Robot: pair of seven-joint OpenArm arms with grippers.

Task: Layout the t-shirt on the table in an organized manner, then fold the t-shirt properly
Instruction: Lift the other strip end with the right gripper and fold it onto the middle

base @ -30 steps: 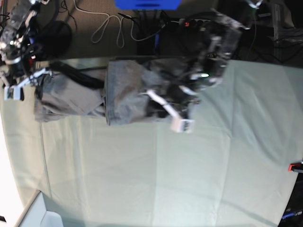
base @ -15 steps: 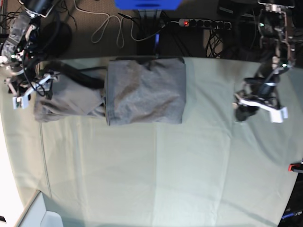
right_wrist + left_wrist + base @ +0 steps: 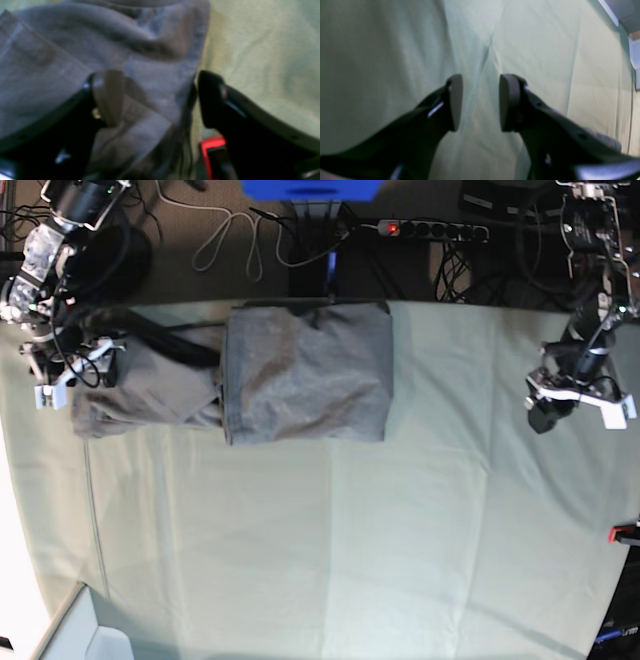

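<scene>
The shirt (image 3: 290, 375) is lying lengthwise across the upper left, its end between the right fingers (image 3: 110, 97), spread and ungripping, while the left fingers (image 3: 455, 102) are hanging parted over bare counter (image 3: 350, 550) at far right.

T-shirt (image 3: 290, 370) on table (image 3: 330, 560), against far edge, toward base view's left half. Right gripper (image 3: 75, 375) at shirt's left end near table's left edge. Left gripper (image 3: 575, 402) over bare cloth near right edge, well apart from shirt.
</scene>
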